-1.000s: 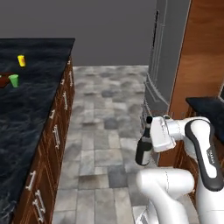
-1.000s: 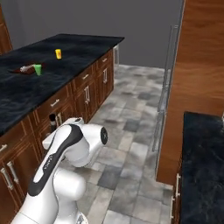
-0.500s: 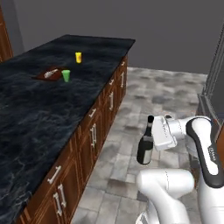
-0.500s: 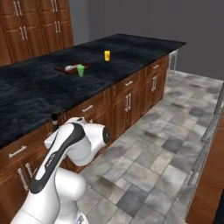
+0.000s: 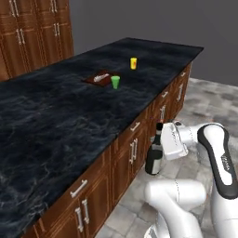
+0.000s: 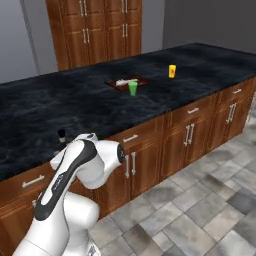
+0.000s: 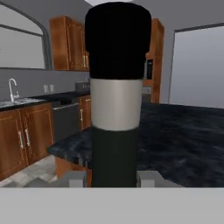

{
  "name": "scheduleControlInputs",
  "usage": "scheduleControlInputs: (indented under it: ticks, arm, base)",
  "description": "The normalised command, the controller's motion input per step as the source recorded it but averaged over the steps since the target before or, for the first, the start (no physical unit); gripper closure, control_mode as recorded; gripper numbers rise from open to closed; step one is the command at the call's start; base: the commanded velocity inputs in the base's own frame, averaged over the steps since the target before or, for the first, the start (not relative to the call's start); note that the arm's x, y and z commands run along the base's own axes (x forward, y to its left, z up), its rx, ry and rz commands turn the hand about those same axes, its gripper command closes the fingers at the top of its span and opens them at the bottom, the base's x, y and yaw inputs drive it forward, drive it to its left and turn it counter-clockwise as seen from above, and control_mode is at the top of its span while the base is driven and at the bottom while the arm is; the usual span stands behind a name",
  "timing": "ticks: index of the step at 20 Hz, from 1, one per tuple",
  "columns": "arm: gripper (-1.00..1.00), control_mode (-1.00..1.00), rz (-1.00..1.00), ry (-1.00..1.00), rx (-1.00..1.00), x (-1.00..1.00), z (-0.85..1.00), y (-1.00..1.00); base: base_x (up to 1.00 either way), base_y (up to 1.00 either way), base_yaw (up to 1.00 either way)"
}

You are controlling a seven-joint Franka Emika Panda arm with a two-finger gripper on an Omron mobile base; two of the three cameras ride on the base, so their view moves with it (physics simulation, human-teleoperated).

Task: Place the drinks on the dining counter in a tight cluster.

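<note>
A home kitchen: black marble worktop (image 5: 69,121) over wooden cabinets (image 6: 200,135), tiled floor (image 6: 200,210), sink with tap (image 7: 13,89).

The near table (image 5: 56,125) is left bare and open. Farther along, there are a green cup (image 5: 115,82), a board (image 5: 97,77) and a yellow cup (image 5: 133,63).

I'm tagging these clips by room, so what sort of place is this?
A home kitchen, most likely. A long black marble-veined island counter sits over brown wooden cabinets with silver handles. Tall wooden cupboards line the back wall, and the hand view shows a sink with a faucet.
</note>
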Motion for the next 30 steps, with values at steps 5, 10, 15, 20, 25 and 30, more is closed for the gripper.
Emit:
scheduleControlInputs:
  ticks: [5, 10, 15, 20, 25, 30]
  arm:
    - [1.0, 1.0, 0.0, 0.0, 0.0, 0.0, 0.0, 0.0]
    - [1.0, 1.0, 0.0, 0.0, 0.0, 0.0, 0.0, 0.0]
    - [1.0, 1.0, 0.0, 0.0, 0.0, 0.0, 0.0, 0.0]
    - [1.0, 1.0, 0.0, 0.0, 0.0, 0.0, 0.0, 0.0]
    - [1.0, 1.0, 0.0, 0.0, 0.0, 0.0, 0.0, 0.0]
    - [1.0, 1.0, 0.0, 0.0, 0.0, 0.0, 0.0, 0.0]
  base:
    - [0.82, 0.0, 0.4]
    - [0.74, 0.0, 0.49]
    - [0.7, -0.01, 0.53]
    - [0.65, -0.2, 0.37]
    - [0.6, -0.12, 0.33]
    - [0.56, 0.0, 0.29]
